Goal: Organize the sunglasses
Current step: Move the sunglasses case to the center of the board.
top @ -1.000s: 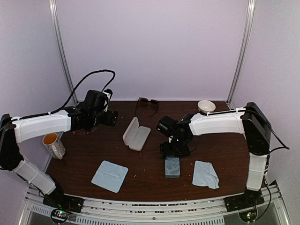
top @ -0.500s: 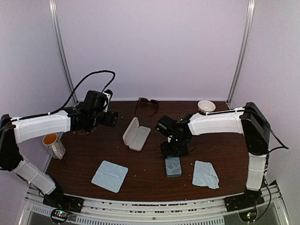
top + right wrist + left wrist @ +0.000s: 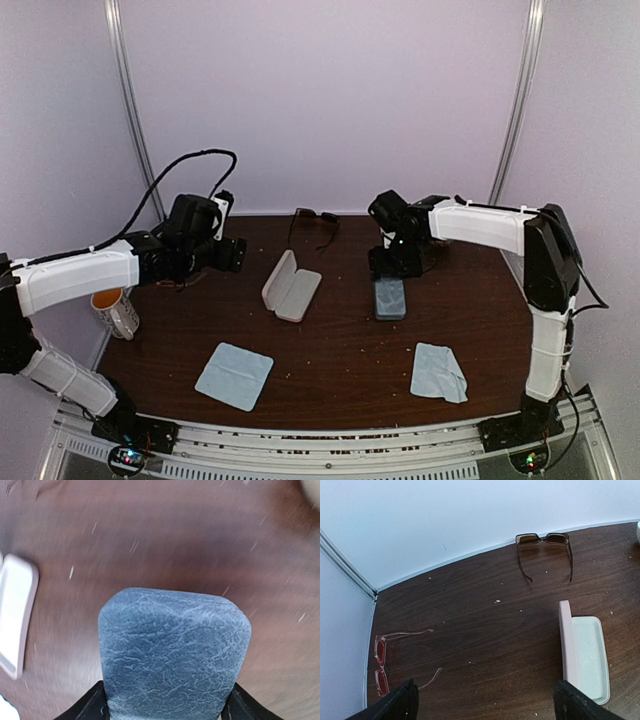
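The dark chunky sunglasses [image 3: 315, 222] lie open at the back centre of the table, also in the left wrist view [image 3: 543, 539]. The thin reddish-brown glasses [image 3: 382, 665] lie at the left near the wall, partly hidden under the left arm in the top view [image 3: 176, 284]. My left gripper [image 3: 232, 255] [image 3: 487, 710] is open and empty, between the thin glasses and the open pink case [image 3: 291, 286]. My right gripper [image 3: 400, 262] [image 3: 170, 710] is shut on the closed grey-blue case [image 3: 389, 297] [image 3: 172, 650], right of the dark sunglasses.
The pink case [image 3: 585, 652] lies open left of the grey-blue case; its edge shows in the right wrist view [image 3: 15, 610]. Two light-blue cloths [image 3: 234, 375] [image 3: 438, 372] lie near the front. A mug [image 3: 115, 310] stands at the left edge.
My right gripper has carried the grey-blue case from the front centre toward the back right. My left arm has shifted slightly left.
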Controlling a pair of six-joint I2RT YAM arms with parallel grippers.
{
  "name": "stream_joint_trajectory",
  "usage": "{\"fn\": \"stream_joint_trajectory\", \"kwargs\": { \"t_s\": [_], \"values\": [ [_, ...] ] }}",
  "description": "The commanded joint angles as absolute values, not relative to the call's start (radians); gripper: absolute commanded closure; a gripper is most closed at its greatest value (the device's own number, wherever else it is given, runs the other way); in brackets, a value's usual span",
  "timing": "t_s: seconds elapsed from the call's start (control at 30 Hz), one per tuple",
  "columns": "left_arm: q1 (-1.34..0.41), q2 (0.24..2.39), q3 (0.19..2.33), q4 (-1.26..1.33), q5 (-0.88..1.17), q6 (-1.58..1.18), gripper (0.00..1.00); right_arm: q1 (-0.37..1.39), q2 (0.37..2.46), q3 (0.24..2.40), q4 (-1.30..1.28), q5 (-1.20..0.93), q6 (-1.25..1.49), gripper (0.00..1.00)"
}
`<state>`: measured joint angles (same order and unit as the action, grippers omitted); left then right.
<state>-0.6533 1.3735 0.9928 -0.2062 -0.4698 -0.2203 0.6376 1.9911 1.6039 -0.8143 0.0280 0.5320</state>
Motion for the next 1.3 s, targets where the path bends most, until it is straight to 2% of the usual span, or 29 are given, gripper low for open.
{"fn": "stream_joint_trajectory", "kwargs": {
  "t_s": [0.0, 0.4, 0.63, 1.03, 1.27],
  "values": [
    [-0.647, 1.336, 0.972, -0.213, -0.441, -0.247, 0.02, 0.568, 2.060, 1.732, -0.855, 0.057, 0.423, 0.41],
    [-0.648, 1.291, 0.955, -0.271, -0.412, -0.263, 0.03, 0.479, 2.273, 2.021, -1.000, 0.006, 0.372, 0.40],
    [-0.649, 1.268, 0.943, -0.298, -0.390, -0.297, 0.03, 0.476, 2.285, 2.033, -1.028, -0.037, 0.378, 0.26],
    [-0.649, 1.239, 0.907, -0.298, -0.394, -0.317, 0.04, 0.476, 2.256, 2.008, -1.034, -0.033, 0.370, 0.14],
    [-0.649, 1.228, 0.898, -0.284, -0.379, -0.286, 0.04, 0.477, 2.135, 1.999, -1.032, 0.028, 0.351, 0.10]
  ]
}}
